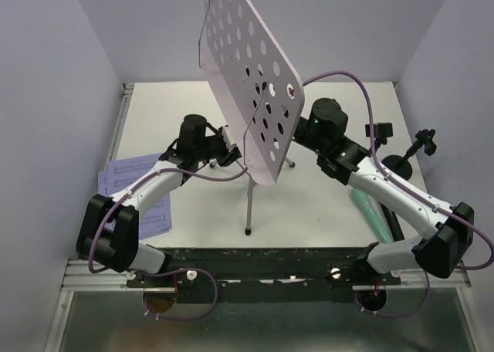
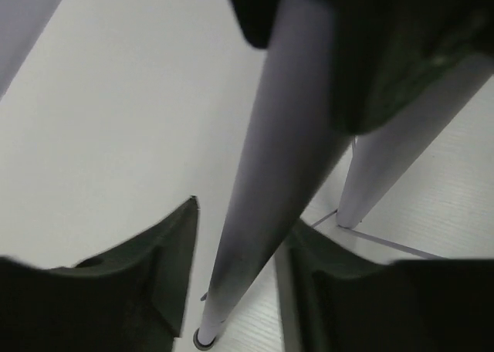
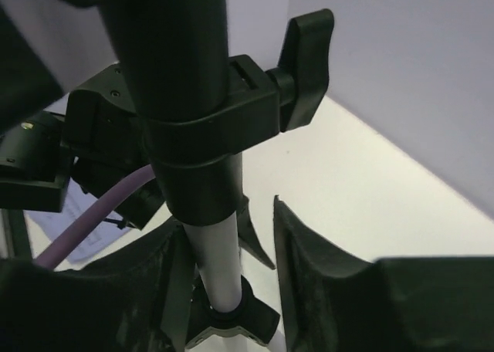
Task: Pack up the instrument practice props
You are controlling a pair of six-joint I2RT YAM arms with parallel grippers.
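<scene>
White table (image 1: 202, 213) — rack (image 1: 262, 165), pages (image 1: 116, 176), microphone (image 1: 370, 211)

music rack (image 1: 231, 59) stands centre of the table (image 1: 201, 213), pages (image 1: 127, 174) lie left, microphone (image 1: 369, 211) and mic holder (image 1: 401, 165) right.

One rack (image 1: 247, 82), one microphone (image 1: 371, 213), maybe two pages (image 1: 127, 176)

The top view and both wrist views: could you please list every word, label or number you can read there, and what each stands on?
No text can be read in any of the three views.
Sheet-music pages: rows of print show in the top view, but they are too small to read.
Lilac music rack: no label visible.
Mint-green microphone: no marking visible.
</scene>
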